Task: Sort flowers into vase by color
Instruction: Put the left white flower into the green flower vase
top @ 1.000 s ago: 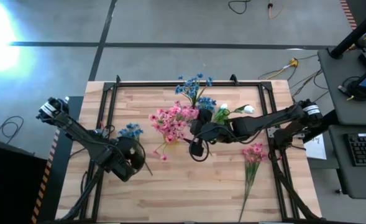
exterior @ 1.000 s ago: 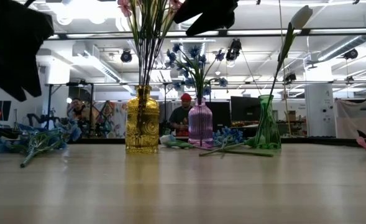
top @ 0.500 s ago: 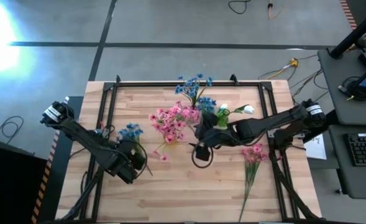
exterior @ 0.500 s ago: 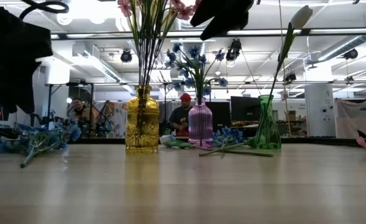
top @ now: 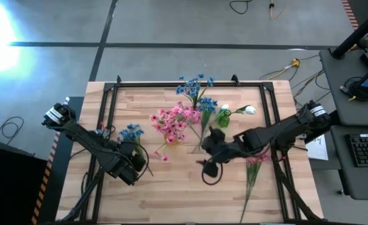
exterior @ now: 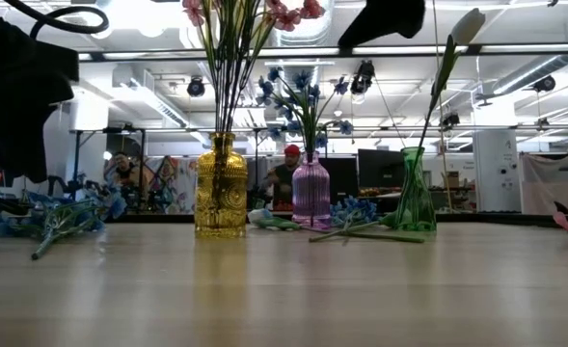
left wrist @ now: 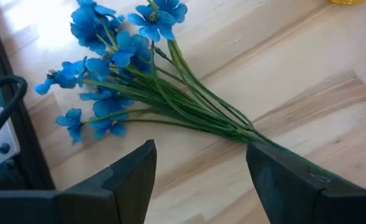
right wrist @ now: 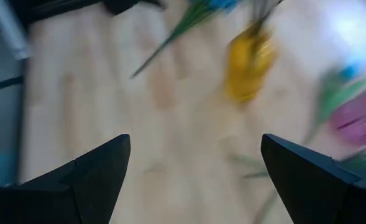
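Observation:
A loose spray of blue blossoms (top: 131, 131) (left wrist: 117, 68) lies flat on the table's left part. My left gripper (top: 135, 164) (left wrist: 198, 180) hangs open above its green stems, a finger to each side, touching nothing. My right gripper (top: 207, 164) (right wrist: 195, 174) is open in the air over the table's middle, near side of the vases. A yellow vase (exterior: 220, 186) holds pink blossoms, a purple vase (exterior: 311, 190) holds blue ones, and a green vase (exterior: 415, 188) holds white buds. A pink spray (top: 254, 156) lies flat on the right.
Another blue spray (exterior: 356, 214) lies on the table by the purple and green vases. A dark metal frame (top: 112, 100) runs along the table's left, far and right sides. Bare wood (top: 171, 194) spreads along the near side. A person shows far behind the vases.
My right gripper has drawn back from the vases toward the table's near edge and somewhat to the right, staying up in the air. The flowers and vases have kept their places.

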Available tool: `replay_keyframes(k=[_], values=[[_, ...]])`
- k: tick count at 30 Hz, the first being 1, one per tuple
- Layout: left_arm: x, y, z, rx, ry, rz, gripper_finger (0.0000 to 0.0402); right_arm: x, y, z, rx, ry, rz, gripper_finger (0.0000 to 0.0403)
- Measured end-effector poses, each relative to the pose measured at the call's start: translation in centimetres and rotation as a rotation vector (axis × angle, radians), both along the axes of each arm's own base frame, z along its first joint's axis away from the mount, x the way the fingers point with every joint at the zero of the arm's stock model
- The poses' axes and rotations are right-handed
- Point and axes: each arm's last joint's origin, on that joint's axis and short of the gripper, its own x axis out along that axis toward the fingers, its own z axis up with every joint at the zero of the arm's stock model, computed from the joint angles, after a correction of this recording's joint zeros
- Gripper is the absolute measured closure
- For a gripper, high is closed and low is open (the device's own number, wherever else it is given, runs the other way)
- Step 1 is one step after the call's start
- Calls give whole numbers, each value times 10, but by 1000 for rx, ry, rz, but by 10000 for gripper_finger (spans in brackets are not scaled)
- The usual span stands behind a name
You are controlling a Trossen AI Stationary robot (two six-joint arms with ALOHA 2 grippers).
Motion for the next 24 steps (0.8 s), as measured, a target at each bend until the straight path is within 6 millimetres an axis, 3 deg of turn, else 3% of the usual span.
replay_keyframes(k=[5, 14, 21, 24], values=[[0, 0, 0, 10, 30, -56, 167, -3, 13, -15, 207, 137, -10, 49], [0, 0, 0, 16, 63, -119, 167, -30, 13, -33, 331, 431, -342, 60], [0, 0, 0, 19, 71, -137, 167, -23, 10, -42, 213, 366, -414, 70], [0, 0, 0, 17, 67, -135, 167, -13, 7, -52, 136, 280, -523, 76]])
